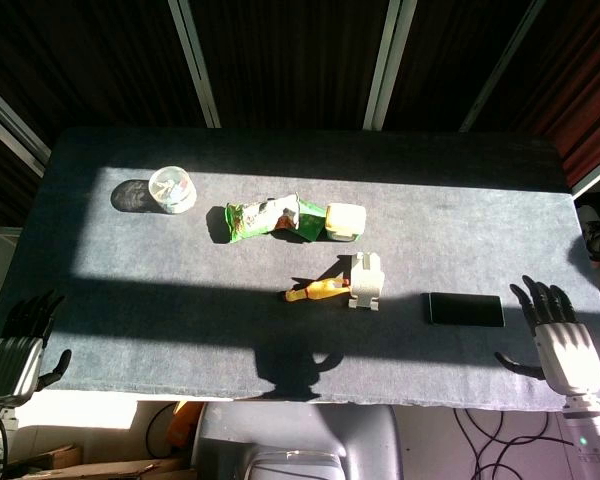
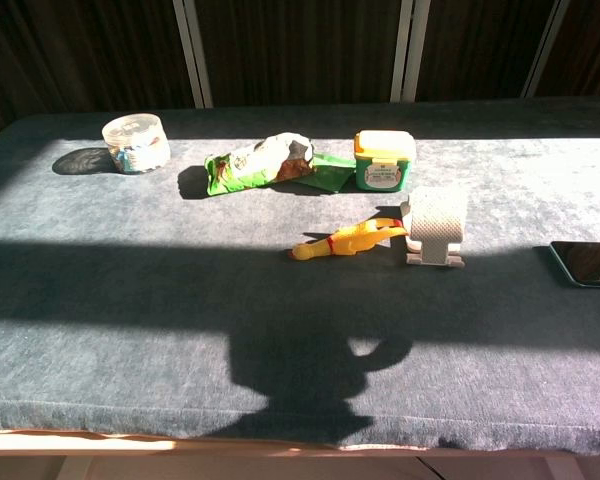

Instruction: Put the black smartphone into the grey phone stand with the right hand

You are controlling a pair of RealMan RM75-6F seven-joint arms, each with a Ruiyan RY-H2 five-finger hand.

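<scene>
Though lit, green tub [image 2: 384,160] label txt unreadable.

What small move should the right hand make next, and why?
Probably reach inward toward the black smartphone: it lies flat on the table, untouched, while the right hand hovers open beside it, fingers spread. The grey phone stand sits empty further left.

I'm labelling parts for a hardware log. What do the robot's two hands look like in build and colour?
Only the head view shows them. Both the left hand and right hand have black fingers and thumb on a ribbed, silvery-white back plate. The right one joins a white cylindrical wrist; dark cables trail on the floor below.
</scene>
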